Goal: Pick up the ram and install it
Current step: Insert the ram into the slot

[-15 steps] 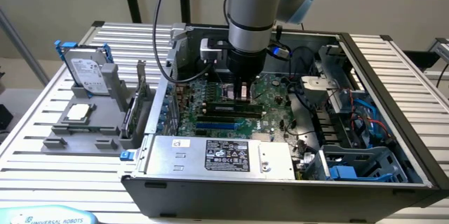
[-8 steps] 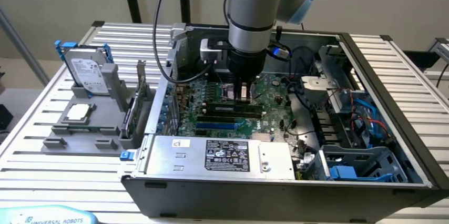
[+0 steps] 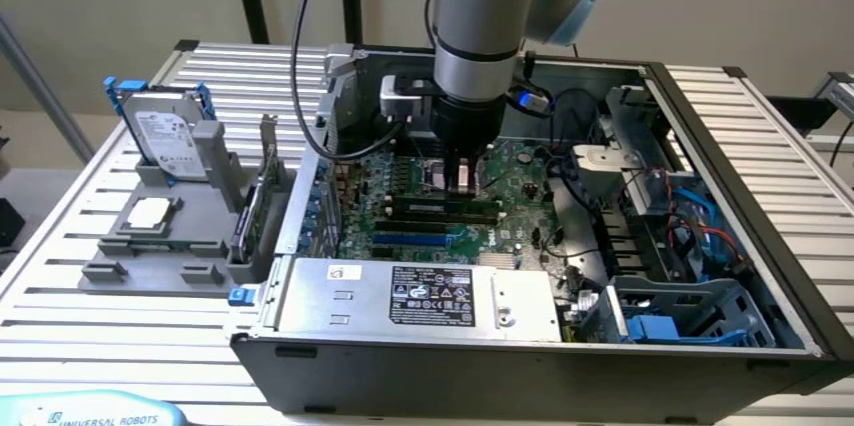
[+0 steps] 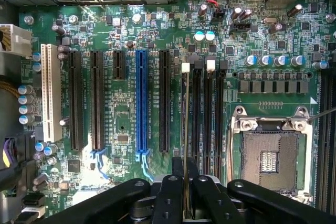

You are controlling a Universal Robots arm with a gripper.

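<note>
Ram point(image 4: 186, 145) pinched edge-on in fingers point(image 4: 170, 195) over motherboard point(image 4: 123, 114) slots.

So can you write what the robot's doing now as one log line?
gripper: shut on ram | place: over motherboard memory slots | ram: edge-on, not seated

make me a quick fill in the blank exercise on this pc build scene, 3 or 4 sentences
1. The gripper is shut on the thin edge of the ____.
2. The ram stands over the motherboard's memory slots, next to the empty ____ socket.
3. Among the black expansion slots, one long slot is coloured ____.
4. On the grey stand outside the computer case, a ____ drive stands upright.

Missing words: ram; CPU; blue; hard
</note>
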